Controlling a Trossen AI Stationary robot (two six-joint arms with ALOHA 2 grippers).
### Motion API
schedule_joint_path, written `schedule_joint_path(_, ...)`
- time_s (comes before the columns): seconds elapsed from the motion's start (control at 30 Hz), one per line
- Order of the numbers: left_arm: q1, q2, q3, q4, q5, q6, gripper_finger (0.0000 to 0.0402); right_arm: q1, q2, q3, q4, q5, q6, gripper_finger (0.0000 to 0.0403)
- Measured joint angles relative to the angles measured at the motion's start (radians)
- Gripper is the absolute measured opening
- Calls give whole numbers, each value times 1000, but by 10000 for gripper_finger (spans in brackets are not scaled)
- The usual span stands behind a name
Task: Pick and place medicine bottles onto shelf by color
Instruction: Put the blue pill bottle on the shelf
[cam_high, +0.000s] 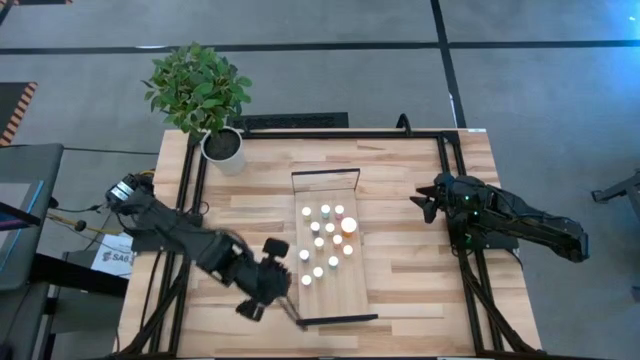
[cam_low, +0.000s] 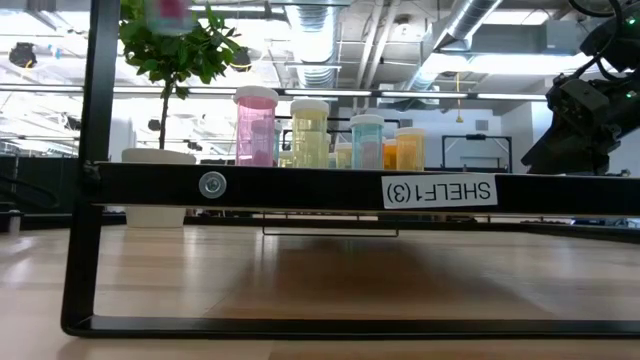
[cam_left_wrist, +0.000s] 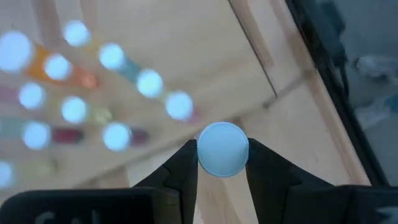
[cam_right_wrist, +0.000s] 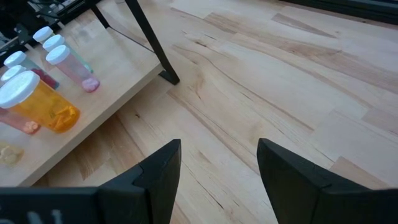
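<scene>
from above, your left gripper (cam_high: 268, 280) hangs near the front left corner of the shelf (cam_high: 352, 275), just beside the cluster of medicine bottles (cam_high: 326, 241) that stand white-capped on the light wood panel in the middle of the table (cam_high: 420, 290). an orange bottle (cam_high: 348, 226) stands at the right edge of that cluster. your right gripper (cam_high: 428, 203) waits over the table to the right of the shelf, well apart from the bottles. a potted plant (cam_high: 205, 95) stands at the back left corner of the table.

at table height, you look through the shelf's black frame (cam_low: 85, 200), which carries a label reading shelf 1 (3) upside down. above the bar a pink bottle (cam_low: 256, 127), a yellow bottle (cam_low: 309, 134), a teal bottle (cam_low: 367, 141) and an amber one (cam_low: 408, 149) stand upright on the shelf. the white plant pot (cam_low: 158, 186) shows behind at left, a dark arm (cam_low: 590, 100) at upper right.

from your left wrist, the two fingers (cam_left_wrist: 183, 168) are clamped on a white bottle cap (cam_left_wrist: 223, 148), held above the shelf's edge, with the other caps blurred beyond it.

from your right wrist, the fingers (cam_right_wrist: 163, 168) stand partly apart and hold nothing, over bare table, with the orange bottle and pink ones on the shelf off to one side.
</scene>
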Motion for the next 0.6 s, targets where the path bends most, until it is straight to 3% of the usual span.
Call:
schedule_joint_path(0.4,145,22,16,183,113,78,96,0,0,0,0,0,0,234)
schedule_joint_path(0.6,173,116,52,209,184,131,96,0,0,0,-5,0,0,234)
